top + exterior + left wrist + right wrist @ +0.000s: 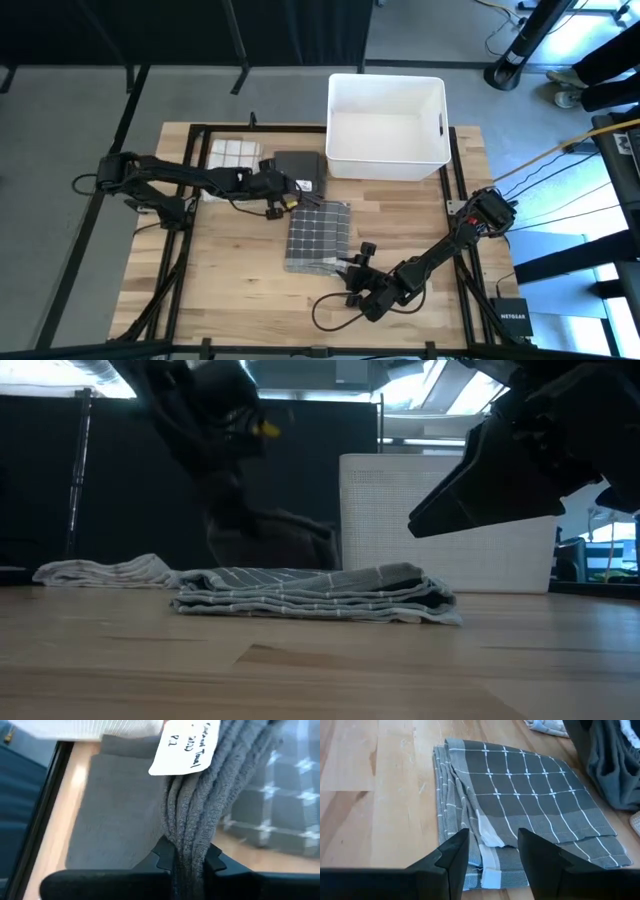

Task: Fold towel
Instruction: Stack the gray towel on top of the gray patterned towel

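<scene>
- A white bin [388, 125] stood at the far edge of the wooden table [240, 270]; seen from above, its inside was bare white with nothing in it.
- A folded checked grey towel [319, 236] lay flat near the table's middle, just in front of the bin and apart from it.
- A plain dark grey towel [300, 172] sat just left of the bin, beside a light checked cloth [232, 155] farther left.
- The left gripper [191, 862] had its fingers pinched tight on a bunched fold of the dark grey towel, which rose from between them; a white paper tag [186, 747] with handwriting hung on that cloth.
- The right gripper [493, 857] hung at the near edge of the checked towel with its fingers spread apart and nothing between them, the towel's hem showing in the gap.
</scene>
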Robot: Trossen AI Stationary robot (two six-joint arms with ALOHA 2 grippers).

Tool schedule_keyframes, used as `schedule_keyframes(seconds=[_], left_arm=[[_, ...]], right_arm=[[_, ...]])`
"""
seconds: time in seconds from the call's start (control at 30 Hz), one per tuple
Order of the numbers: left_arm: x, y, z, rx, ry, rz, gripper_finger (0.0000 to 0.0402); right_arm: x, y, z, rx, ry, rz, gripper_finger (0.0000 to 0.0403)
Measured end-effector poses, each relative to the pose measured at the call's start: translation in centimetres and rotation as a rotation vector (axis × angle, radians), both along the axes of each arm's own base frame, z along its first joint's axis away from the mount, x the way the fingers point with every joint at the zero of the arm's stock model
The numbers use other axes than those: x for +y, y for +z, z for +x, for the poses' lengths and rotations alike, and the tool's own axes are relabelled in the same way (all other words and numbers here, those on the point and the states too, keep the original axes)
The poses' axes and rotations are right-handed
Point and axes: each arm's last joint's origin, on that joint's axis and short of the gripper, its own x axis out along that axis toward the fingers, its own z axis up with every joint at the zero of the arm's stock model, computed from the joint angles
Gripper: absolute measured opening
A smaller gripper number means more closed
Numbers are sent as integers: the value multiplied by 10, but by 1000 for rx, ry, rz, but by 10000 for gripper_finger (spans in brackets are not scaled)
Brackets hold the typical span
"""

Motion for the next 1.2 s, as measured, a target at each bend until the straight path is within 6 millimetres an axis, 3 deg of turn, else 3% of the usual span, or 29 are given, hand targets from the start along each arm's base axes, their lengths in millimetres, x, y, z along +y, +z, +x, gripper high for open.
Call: schedule_keyframes(seconds=[0.2, 0.43, 0.97, 1.2], left_arm=[[-25, 19, 7, -90, -44, -82, 29], [-46, 28, 13, -153, -65, -150, 27], [-100, 43, 14, -188, -269, -158, 31], [-112, 49, 16, -250, -299, -89, 32]], right_arm=[[0, 0, 0, 1, 0, 0, 172], [0, 0, 0, 1, 0, 11, 172], [0, 0, 0, 6, 4, 24, 172], [-10, -2, 7, 37, -14, 92, 172]])
